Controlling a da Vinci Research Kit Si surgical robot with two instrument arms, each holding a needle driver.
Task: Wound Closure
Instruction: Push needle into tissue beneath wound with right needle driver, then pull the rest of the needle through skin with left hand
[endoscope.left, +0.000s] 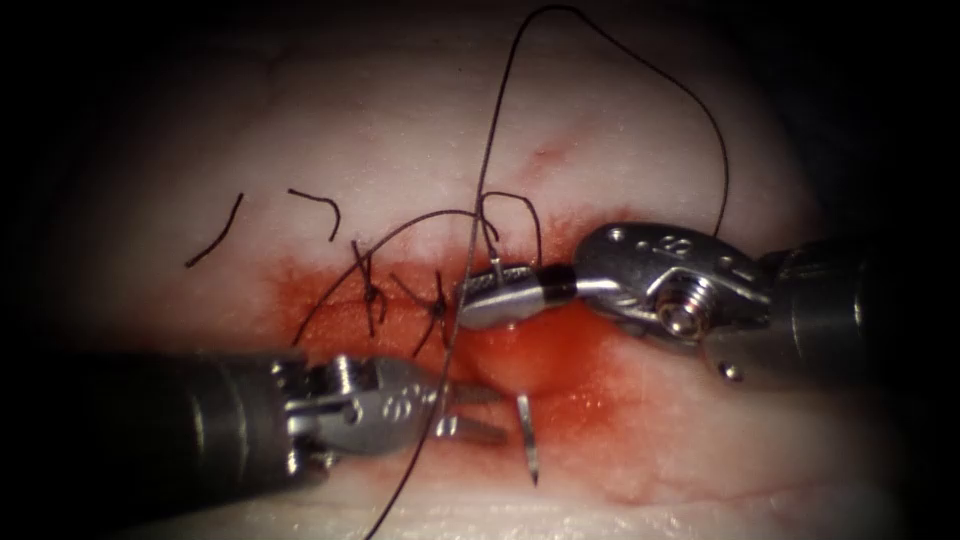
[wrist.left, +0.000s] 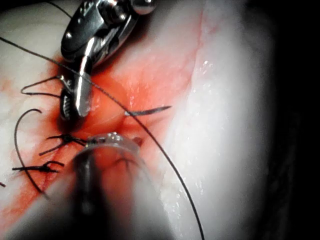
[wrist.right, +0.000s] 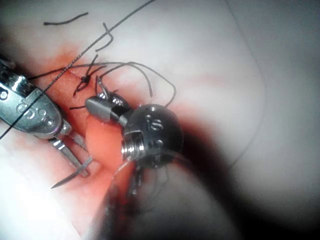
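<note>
Needle (endoscope.left: 527, 437) tip protrudes from tissue (endoscope.left: 700, 450), pointing toward its near edge. Left pincer (endoscope.left: 470, 410) spread, empty; right pincer (endoscope.left: 497, 293) pressed together on needle's tail.

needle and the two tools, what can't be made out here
- Needle: its tip sticks out of the tissue; the rest is buried, endoscope view.
- Right tool: what its shut jaws hold at the needle's tail end, too small.
- Left tool, jaws open, empty: jaws blurred in its wrist view.
- Thread: cut off by the frame's edge.
</note>
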